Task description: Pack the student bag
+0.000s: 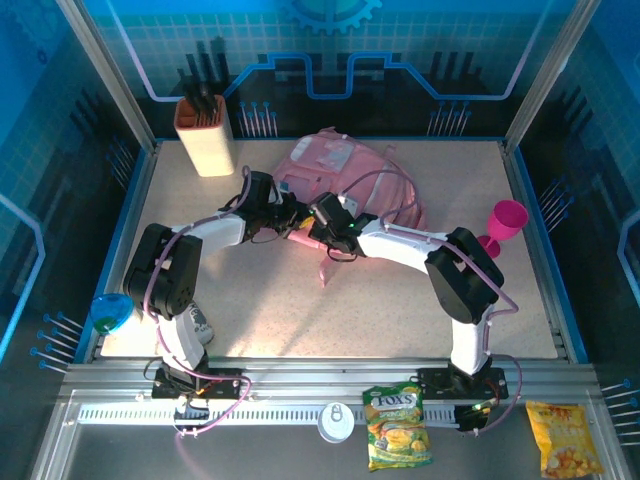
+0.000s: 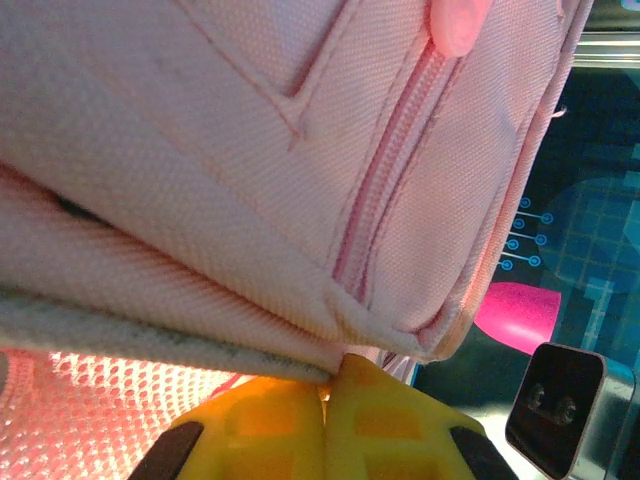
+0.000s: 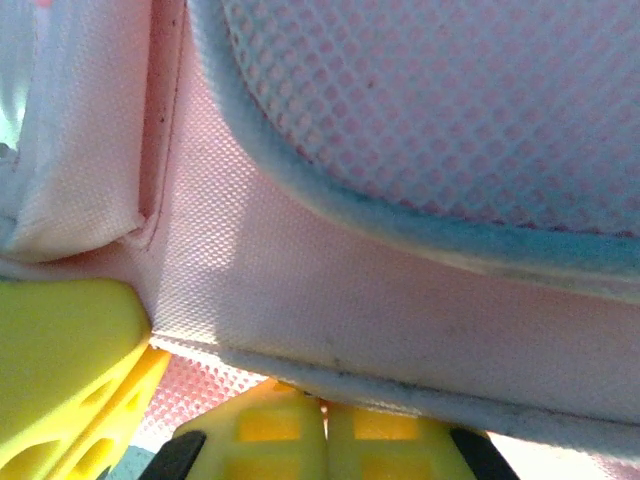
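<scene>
Seen from above, the student bag [image 1: 345,170] lay right of the beige holder [image 1: 205,135], long axis roughly left to right, its facing unclear. Up close, wrist cameras showed the left gripper [image 2: 325,425] and right gripper [image 3: 325,440] each clenched on its fabric edge.

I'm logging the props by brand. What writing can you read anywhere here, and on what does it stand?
"FOX'S": on the green and yellow snack packet at the near edge.
Yellow packet: its print is too blurred to read.
Student bag: no legible writing on it.
</scene>
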`<move>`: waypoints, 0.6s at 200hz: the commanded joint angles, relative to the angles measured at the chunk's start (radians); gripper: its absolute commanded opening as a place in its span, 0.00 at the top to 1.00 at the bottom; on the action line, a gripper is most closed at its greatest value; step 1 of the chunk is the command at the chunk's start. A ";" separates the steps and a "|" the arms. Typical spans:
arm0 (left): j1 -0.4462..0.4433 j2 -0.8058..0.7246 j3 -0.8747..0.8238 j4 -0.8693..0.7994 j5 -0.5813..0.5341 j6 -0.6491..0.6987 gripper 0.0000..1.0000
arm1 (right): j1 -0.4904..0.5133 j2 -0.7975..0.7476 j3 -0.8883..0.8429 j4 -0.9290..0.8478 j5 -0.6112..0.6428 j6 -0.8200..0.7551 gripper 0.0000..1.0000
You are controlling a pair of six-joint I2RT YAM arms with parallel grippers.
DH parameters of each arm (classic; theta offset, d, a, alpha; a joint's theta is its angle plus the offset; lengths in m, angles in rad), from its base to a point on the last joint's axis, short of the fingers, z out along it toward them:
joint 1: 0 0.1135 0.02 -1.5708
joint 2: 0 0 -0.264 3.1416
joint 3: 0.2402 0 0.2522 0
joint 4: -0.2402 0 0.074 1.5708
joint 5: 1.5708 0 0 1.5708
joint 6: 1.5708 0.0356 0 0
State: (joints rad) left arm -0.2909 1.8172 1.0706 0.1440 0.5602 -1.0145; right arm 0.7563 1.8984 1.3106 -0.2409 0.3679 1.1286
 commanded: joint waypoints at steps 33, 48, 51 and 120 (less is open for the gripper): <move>0.031 -0.013 -0.004 0.000 -0.053 0.040 1.00 | -0.026 -0.183 -0.136 -0.171 0.158 -0.086 1.00; 0.040 -0.008 0.003 -0.010 -0.059 0.046 1.00 | -0.041 -0.214 -0.175 -0.179 0.177 -0.140 1.00; 0.041 -0.006 0.004 -0.013 -0.060 0.048 1.00 | -0.047 -0.217 -0.181 -0.182 0.177 -0.154 1.00; 0.050 0.034 0.056 -0.027 -0.027 0.065 1.00 | -0.166 -0.153 -0.136 -0.150 -0.104 -0.495 0.95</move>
State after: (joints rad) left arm -0.2794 1.8332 1.0828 0.1345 0.5549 -0.9890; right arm 0.6254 1.6936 1.1103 -0.3485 0.3111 0.8024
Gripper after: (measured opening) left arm 0.049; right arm 0.064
